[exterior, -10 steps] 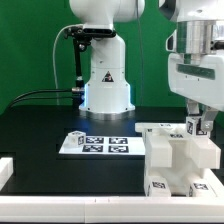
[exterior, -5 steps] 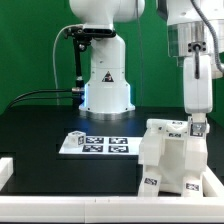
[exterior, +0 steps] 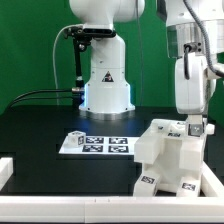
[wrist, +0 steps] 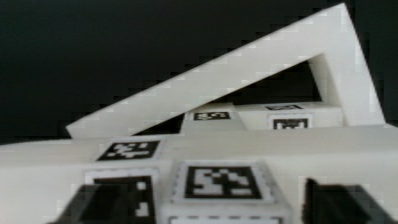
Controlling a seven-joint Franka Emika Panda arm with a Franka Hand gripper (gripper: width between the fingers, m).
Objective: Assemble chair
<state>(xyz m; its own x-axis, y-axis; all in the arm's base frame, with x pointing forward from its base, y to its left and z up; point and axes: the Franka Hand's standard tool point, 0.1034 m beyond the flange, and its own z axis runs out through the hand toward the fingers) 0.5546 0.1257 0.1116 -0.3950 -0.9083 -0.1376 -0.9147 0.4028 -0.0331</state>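
Arm hangs near vertical at the exterior view's right, wrist pointed straight down. Tool (exterior: 194,128) sits at the top rear corner of the chair (exterior: 172,155), fingers (wrist: 111,198) straddling a tagged part; grasping or released, cannot tell. Chair stands on the black counter (exterior: 50,130), right of the marker board (exterior: 96,144). Labels: black-and-white square tags only, no readable writing
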